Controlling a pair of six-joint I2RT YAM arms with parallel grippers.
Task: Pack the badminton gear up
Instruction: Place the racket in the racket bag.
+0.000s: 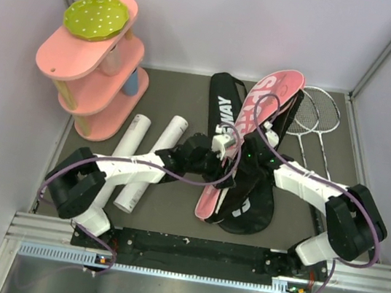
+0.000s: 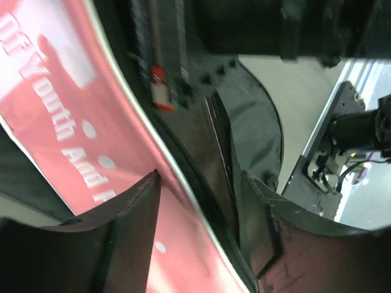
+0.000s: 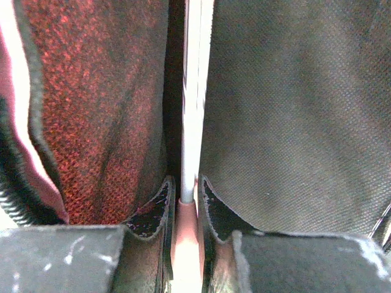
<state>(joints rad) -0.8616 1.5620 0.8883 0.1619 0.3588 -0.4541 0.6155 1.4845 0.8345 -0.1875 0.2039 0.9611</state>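
In the middle of the table the bag is lying with its black side down and the pink flap propped up and leaning over to the right, so the thing is basically gaping open. Both arms are reaching into that spot.

The left gripper has its fingers spread apart, sitting either side of the pink flap's edge – you can read "Youth And" on the pink in the left wrist view. The edge runs through the gap, but nothing's pinched.

The right gripper is squeezed down on the thin shaft of a racket. That shaft runs straight away from the fingers, down the slot between the reddish inner fabric on one side and the black fabric on the other – so this racket is partway inside the bag.

Two more rackets are lying flat just right of the bag, heads toward the back wall. Two white tubes lie side by side on the left, partly under the left arm. The pink shelf with the green disc on top sits in the back left corner.
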